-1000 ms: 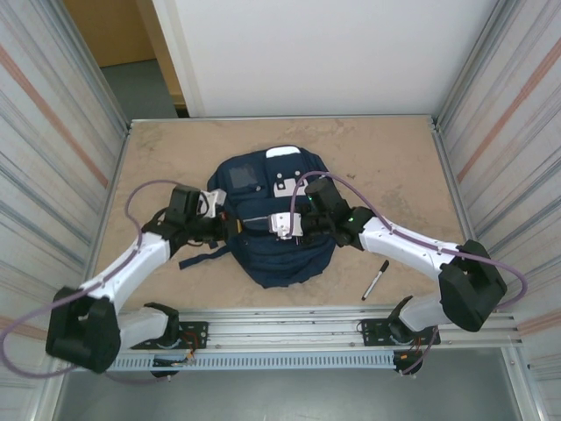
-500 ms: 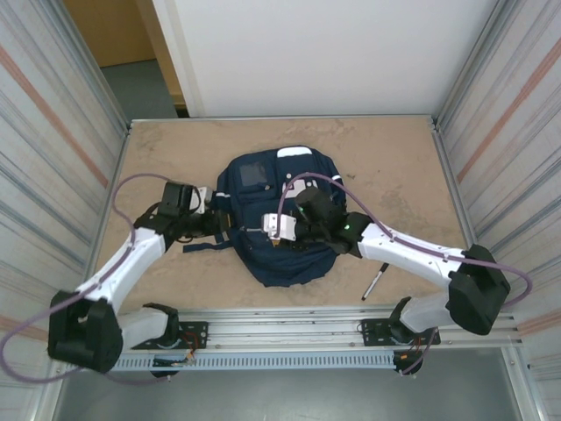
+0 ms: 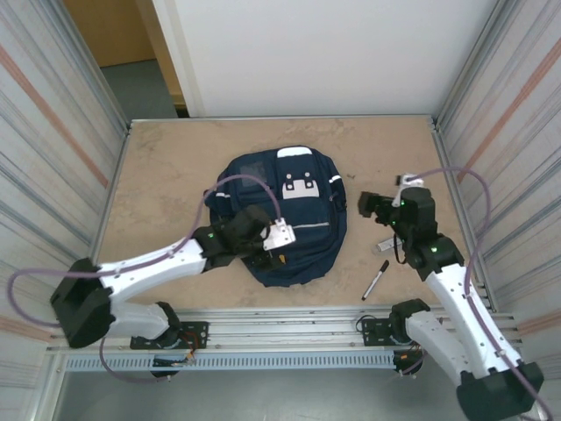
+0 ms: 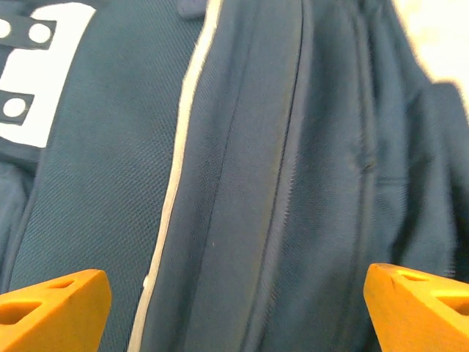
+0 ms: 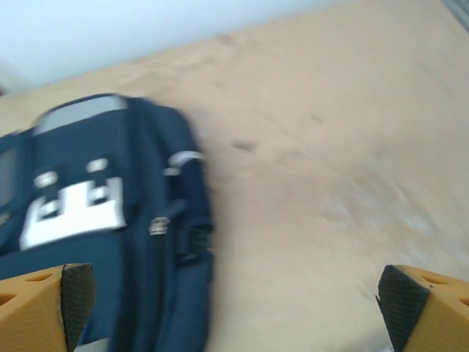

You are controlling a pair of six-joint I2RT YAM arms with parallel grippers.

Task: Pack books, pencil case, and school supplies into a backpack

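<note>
White arms [image 3: 151,261], black joints [image 3: 83,303], seemingly purplish cables [image 3: 241,178]

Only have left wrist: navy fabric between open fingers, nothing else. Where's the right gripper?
Observer: Right gripper is open, over bare table just right of the backpack.
Operator: Marker?
Observer: Marker lies on the table, near-right of the backpack, nothing touching it.
Operator: Where on the bag am I?
Observer: Left gripper is over the backpack's near-left part, nearer than the white patch.
</note>
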